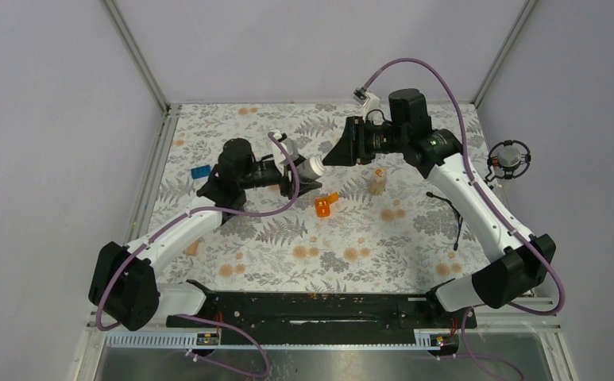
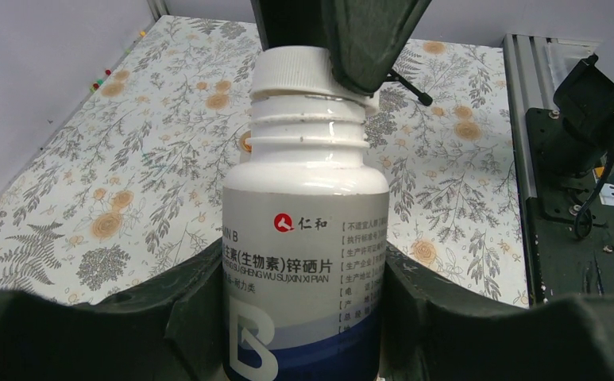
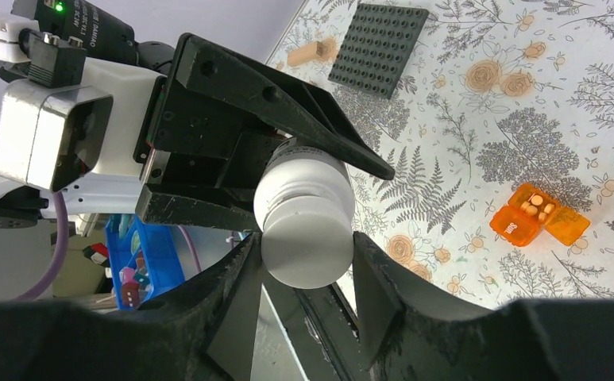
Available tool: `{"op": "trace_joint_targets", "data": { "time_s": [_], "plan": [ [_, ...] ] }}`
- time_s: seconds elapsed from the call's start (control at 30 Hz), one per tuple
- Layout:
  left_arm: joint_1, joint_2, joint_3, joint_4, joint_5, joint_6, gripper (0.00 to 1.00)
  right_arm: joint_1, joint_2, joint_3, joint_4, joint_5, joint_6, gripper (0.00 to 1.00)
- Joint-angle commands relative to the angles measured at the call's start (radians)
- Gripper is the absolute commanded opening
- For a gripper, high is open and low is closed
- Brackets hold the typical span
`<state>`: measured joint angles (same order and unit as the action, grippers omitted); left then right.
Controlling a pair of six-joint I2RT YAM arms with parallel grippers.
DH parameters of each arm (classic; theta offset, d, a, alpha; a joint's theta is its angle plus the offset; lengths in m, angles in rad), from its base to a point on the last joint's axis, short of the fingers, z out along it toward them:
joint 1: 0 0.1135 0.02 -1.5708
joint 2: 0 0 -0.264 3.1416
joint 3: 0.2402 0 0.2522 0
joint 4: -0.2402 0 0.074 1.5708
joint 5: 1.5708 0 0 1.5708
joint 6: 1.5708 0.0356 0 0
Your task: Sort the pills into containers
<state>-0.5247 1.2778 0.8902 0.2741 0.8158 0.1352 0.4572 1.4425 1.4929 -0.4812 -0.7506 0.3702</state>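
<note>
A white bottle (image 2: pixel 303 238) with a dark blue base and a white screw cap (image 2: pixel 295 75) is held on its side above the table (image 1: pixel 313 167). My left gripper (image 2: pixel 303 317) is shut on its body. My right gripper (image 3: pixel 307 258) is shut on the cap (image 3: pixel 307 238), facing the left gripper (image 3: pixel 232 151) head on. An orange hinged-lid box (image 3: pixel 538 218) lies open on the floral cloth with pills in one half; it also shows in the top view (image 1: pixel 324 206). A clear tan bottle (image 1: pixel 377 183) stands to its right.
A dark grey studded plate (image 3: pixel 379 48) lies by a tan block (image 3: pixel 307 54). A blue brick (image 1: pixel 200 171) is at the left and a tan piece (image 1: pixel 192 248) near the left arm. A thin black cable (image 1: pixel 453 213) runs along the right arm. A black round fixture (image 1: pixel 510 159) sits off the right edge.
</note>
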Motion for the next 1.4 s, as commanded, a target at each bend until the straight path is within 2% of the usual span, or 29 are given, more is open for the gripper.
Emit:
{"op": "trace_joint_targets", "data": {
  "time_s": [0.0,0.63,0.9,1.2,1.37],
  "plan": [
    [-0.005,-0.01,0.064,0.046,0.045,0.014,0.0,0.014,0.014,0.035,0.002,-0.026,-0.03,0.35],
    [-0.004,0.023,0.095,0.07,0.059,-0.037,0.0,0.05,0.057,0.06,-0.042,-0.145,-0.109,0.35],
    [-0.005,0.032,0.107,0.058,0.102,-0.011,0.0,0.081,0.08,0.098,-0.178,-0.085,-0.25,0.36],
    [-0.004,0.051,0.166,-0.012,0.219,-0.004,0.0,0.101,0.069,0.075,-0.242,-0.137,-0.424,0.4],
    [-0.006,0.046,0.142,0.081,0.233,-0.036,0.0,0.112,0.077,0.067,-0.228,-0.091,-0.391,0.42]
  ]
}}
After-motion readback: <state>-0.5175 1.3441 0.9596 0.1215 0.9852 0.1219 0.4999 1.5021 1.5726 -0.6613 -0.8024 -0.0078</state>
